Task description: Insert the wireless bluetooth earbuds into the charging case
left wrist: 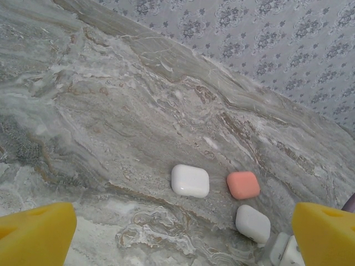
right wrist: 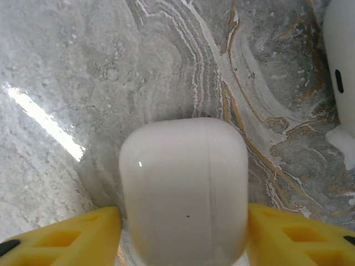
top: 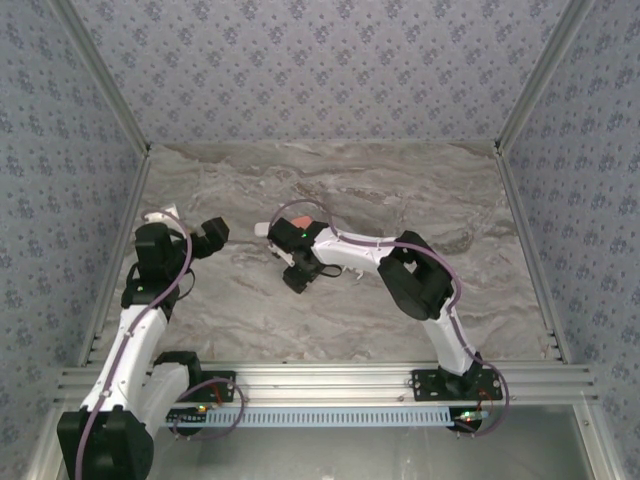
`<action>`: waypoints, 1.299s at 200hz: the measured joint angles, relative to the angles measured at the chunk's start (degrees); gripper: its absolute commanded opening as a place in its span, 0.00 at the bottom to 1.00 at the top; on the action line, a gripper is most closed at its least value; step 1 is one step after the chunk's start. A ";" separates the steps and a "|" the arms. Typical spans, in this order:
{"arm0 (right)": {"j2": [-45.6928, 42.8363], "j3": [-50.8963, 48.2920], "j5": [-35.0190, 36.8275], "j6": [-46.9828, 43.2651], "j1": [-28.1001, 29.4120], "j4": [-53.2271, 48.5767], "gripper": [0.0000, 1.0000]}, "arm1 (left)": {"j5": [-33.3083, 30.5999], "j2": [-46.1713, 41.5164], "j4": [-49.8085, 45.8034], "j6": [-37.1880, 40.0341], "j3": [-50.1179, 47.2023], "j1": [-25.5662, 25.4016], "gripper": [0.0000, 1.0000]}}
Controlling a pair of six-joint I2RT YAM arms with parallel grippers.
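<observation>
We judge the task barely begun: right gripper [right wrist: 183, 213] is closing on a closed white rounded plastic case [right wrist: 183, 166], left gripper [left wrist: 180, 233] spread wide.

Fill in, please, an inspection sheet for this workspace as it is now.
Surface: grey veined marble tabletop, no spill seen.
Job's things: a closed white charging case between the fingers of the right hand; two white cases and a red-orange case lie closed, apart.
Clutter: nothing seen.
Hands: left hand open, empty; right hand closing on the white charging case.
Cables: purple cables run along both arms.
Surroundings: wallpapered walls, aluminium frame.
</observation>
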 measured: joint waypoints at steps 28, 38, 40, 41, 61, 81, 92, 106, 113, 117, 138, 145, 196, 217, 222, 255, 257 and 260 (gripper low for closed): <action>-0.31 -0.50 0.09 -0.33 -0.37 1.18 0.46 | 0.44 0.07 -0.02 0.00 0.00 0.00 0.99; -0.83 -1.40 0.09 -0.22 -0.52 2.23 0.44 | 1.05 0.22 -0.02 0.02 0.00 0.00 0.99; -1.05 -1.62 0.13 -0.31 -0.55 2.43 0.44 | 1.18 0.26 -0.04 0.02 0.02 0.00 0.99; -1.14 -1.70 0.17 -0.37 -0.55 2.51 0.44 | 1.31 0.31 -0.02 0.02 0.02 0.00 0.99; -4.63 -5.40 0.74 -0.61 -0.92 4.68 0.43 | 3.65 0.79 -0.04 0.04 0.02 0.00 0.96; -11.19 -10.12 0.98 -1.53 -1.77 7.43 0.43 | 8.17 1.29 -0.07 0.09 0.39 0.07 0.92; -15.69 -12.68 0.90 -2.36 -2.49 9.38 0.43 | 11.43 1.68 0.00 0.00 1.09 0.04 0.91; -22.05 -15.82 0.87 -3.78 -3.48 12.04 0.43 | 15.30 2.12 0.20 -0.24 2.40 -0.28 0.90; -25.40 -17.29 0.92 -4.57 -4.00 13.49 0.43 | 17.27 2.36 0.42 -0.44 3.30 -0.81 0.90; -27.43 -18.12 1.01 -5.20 -4.35 14.38 0.43 | 18.47 2.62 0.52 -0.44 3.96 -1.29 0.90; -35.69 -21.09 0.96 -7.87 -5.70 18.05 0.43 | 23.63 4.04 0.98 -0.35 7.74 -5.01 0.90; -38.16 -22.21 0.90 -8.90 -6.08 19.47 0.43 | 25.22 4.74 1.07 -0.20 9.20 -6.67 0.89; -47.74 -25.66 0.42 -16.70 -6.75 22.25 0.43 | 33.75 12.46 3.41 0.87 16.57 -18.99 0.87; -49.05 -26.36 -0.07 -18.64 -6.69 22.43 0.43 | 35.39 16.33 4.48 1.01 18.75 -22.73 0.84; -49.29 -26.51 -0.20 -18.95 -6.62 22.51 0.43 | 35.69 17.18 4.70 1.07 19.23 -23.32 0.83; -50.58 -27.26 -0.76 -20.04 -6.12 23.02 0.43 | 36.48 21.49 6.25 0.61 21.16 -25.62 0.76; -50.60 -27.28 -0.85 -20.09 -6.08 23.06 0.43 | 36.50 21.77 6.40 0.52 21.22 -25.73 0.76; -50.64 -27.30 -1.01 -20.11 -6.01 23.10 0.43 | 36.50 22.08 6.60 0.46 21.33 -25.86 0.75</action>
